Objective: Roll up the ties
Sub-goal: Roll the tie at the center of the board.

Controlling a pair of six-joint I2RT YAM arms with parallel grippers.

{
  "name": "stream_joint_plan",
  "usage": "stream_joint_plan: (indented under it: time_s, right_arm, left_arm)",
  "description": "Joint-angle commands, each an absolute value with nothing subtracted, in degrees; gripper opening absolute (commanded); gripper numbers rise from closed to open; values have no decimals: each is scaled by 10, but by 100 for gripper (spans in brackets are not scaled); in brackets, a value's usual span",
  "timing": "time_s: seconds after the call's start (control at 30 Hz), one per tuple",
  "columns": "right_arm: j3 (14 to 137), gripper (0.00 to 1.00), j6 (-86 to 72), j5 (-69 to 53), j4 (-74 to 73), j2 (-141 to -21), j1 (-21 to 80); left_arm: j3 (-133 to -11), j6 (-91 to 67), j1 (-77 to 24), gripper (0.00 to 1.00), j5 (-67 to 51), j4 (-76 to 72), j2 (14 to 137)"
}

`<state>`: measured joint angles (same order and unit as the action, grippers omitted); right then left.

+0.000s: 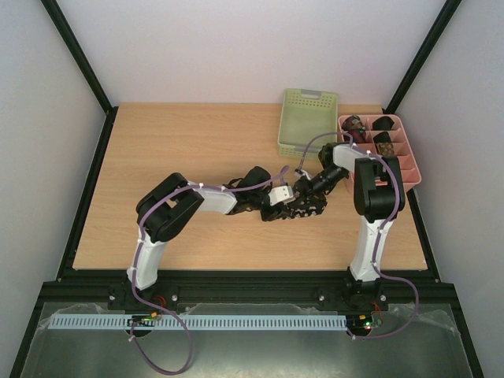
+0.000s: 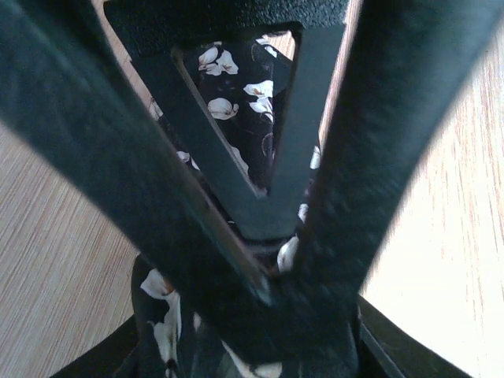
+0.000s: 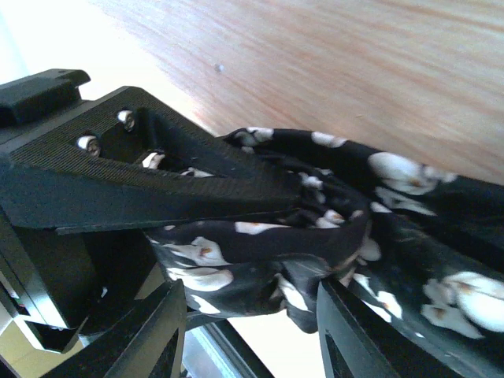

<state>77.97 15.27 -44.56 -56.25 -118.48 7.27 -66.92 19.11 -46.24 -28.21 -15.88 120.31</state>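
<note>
Mid-frame in the overhead view, a black flowered tie (image 3: 260,260) is seen bunched and judged only partly rolled. It is clamped by the right gripper, while the left gripper is spread apart around it. Rolled ties (image 1: 354,124) are stowed in the pink tray (image 1: 411,172), upper right.

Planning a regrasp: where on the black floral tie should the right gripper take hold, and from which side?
Probably the loose tail of the black floral tie, beside the bunched part, jaws across its narrow width, approached from the right arm's side: the left gripper crowds the bunch's other side.
</note>
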Motion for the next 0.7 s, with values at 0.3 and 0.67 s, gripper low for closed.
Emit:
stream_joint_plan:
  time_s: [0.3, 0.67]
  right_arm:
    - [770, 18, 127, -394, -534, -1229, 86]
    - [742, 1, 141, -335, -513, -1254, 48]
  left_arm:
    - [-677, 208, -463, 48, -257, -74, 1226]
    - [-705, 216, -461, 66, -297, -77, 1214]
